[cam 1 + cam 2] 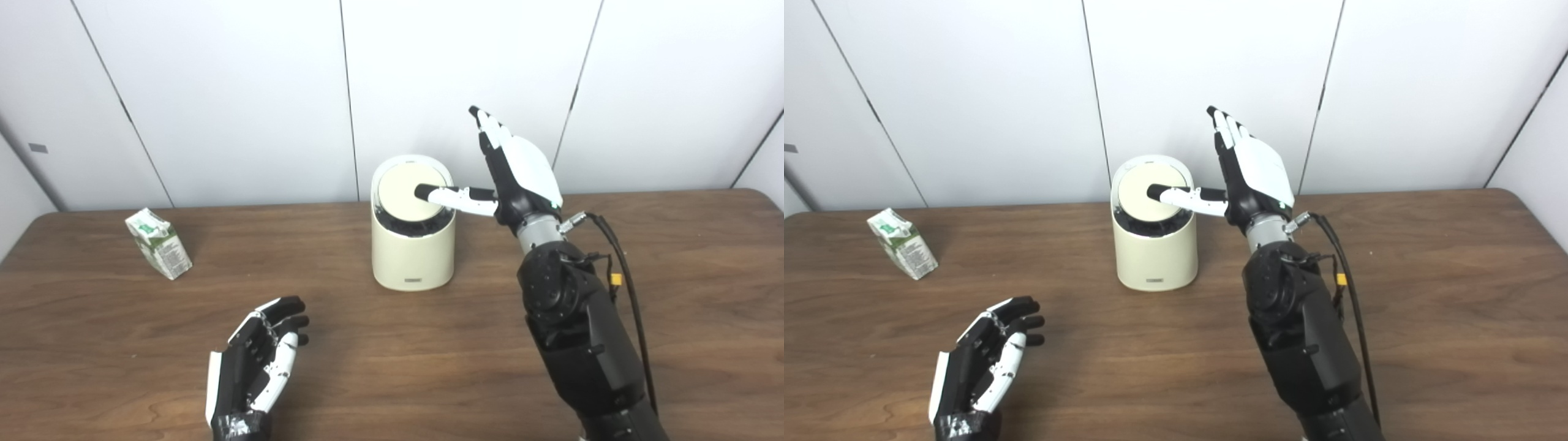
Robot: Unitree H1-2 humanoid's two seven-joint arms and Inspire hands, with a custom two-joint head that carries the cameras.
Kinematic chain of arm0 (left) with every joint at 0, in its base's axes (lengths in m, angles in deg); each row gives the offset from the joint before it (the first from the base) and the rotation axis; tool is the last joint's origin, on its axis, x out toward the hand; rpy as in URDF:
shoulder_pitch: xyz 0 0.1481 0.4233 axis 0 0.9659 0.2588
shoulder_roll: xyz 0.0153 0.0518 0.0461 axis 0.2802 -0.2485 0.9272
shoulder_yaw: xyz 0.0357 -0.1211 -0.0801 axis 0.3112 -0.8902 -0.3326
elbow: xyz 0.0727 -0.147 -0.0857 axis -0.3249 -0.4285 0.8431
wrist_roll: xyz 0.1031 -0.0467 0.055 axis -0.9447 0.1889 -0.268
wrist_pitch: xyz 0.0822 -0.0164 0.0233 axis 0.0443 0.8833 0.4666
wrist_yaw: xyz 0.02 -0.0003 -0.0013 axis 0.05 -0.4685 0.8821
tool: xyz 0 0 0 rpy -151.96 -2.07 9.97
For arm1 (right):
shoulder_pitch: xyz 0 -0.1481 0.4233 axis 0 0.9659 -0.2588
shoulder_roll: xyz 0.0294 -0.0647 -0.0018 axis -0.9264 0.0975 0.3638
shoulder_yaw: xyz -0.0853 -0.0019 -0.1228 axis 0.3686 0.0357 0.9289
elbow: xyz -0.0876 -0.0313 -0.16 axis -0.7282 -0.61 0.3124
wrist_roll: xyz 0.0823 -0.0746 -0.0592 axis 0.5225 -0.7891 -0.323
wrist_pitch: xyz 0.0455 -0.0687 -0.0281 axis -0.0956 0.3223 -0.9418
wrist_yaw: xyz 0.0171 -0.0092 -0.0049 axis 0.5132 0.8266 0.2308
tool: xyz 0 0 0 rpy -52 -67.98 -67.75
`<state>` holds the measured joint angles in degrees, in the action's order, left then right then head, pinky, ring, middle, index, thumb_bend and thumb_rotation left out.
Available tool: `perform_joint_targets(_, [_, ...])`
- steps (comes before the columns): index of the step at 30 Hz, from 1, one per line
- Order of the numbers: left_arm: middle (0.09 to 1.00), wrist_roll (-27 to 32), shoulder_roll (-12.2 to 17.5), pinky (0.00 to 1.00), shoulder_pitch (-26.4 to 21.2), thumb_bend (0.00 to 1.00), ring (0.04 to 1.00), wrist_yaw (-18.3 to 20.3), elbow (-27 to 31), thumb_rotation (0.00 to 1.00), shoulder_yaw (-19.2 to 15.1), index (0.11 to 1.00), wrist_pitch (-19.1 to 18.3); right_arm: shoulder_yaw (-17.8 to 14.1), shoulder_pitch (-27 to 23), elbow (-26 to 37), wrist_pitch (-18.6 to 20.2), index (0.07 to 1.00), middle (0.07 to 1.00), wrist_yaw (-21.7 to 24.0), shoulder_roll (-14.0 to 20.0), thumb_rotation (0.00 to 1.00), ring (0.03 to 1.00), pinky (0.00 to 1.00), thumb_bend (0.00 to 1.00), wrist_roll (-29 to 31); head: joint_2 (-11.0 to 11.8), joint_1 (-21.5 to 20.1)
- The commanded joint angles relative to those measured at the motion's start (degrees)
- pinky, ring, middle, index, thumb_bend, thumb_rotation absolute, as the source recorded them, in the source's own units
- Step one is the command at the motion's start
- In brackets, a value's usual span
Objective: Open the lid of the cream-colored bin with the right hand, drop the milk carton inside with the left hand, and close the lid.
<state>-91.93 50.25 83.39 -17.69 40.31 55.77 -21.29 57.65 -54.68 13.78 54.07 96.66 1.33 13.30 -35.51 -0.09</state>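
The cream-colored bin (412, 257) stands at mid-table. Its round lid (401, 197) is tilted, with a dark gap showing along its front edge. My right hand (514, 171) is raised just right of the bin, fingers straight up and apart, holding nothing. Its thumb (450, 195) reaches sideways over the lid and seems to rest on it. The green and white milk carton (158, 243) stands upright on the table far left. My left hand (257, 361) hovers low near the front edge, open, fingers loosely curled, well short of the carton.
The brown wooden table (686, 294) spreads across the view. White wall panels (245, 92) rise right behind it. A black cable (625, 275) runs along my right forearm.
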Motion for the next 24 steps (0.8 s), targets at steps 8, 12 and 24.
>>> perform_joint_targets(8, [0.723, 0.0, -1.1, 0.61, -0.3, 0.24, 0.693, 0.2, 1.8, 0.28, 0.8, 0.711, 1.6, 1.3, -3.3, -1.6, 0.1, 1.0, 1.0, 1.4, -1.6, 0.71, 1.0, 1.0, 0.85, -7.0, -0.2, 0.2])
perform_joint_targets(12, [0.726, 0.4, -1.2, 0.62, -0.1, 0.24, 0.696, 0.4, 2.2, 0.28, 0.9, 0.714, 1.4, 1.0, -3.3, -3.2, 0.1, 1.0, 1.0, 2.1, -2.5, 0.68, 1.0, 1.0, 0.87, -9.0, -0.4, 0.4])
perform_joint_targets(24, [0.722, 0.2, -1.5, 0.61, 0.4, 0.24, 0.694, 0.3, 3.1, 0.27, 1.5, 0.712, 0.9, 2.8, -1.8, -8.0, 0.1, 1.0, 1.0, 1.5, -1.7, 0.4, 1.0, 1.0, 0.86, -15.7, -1.0, 0.8])
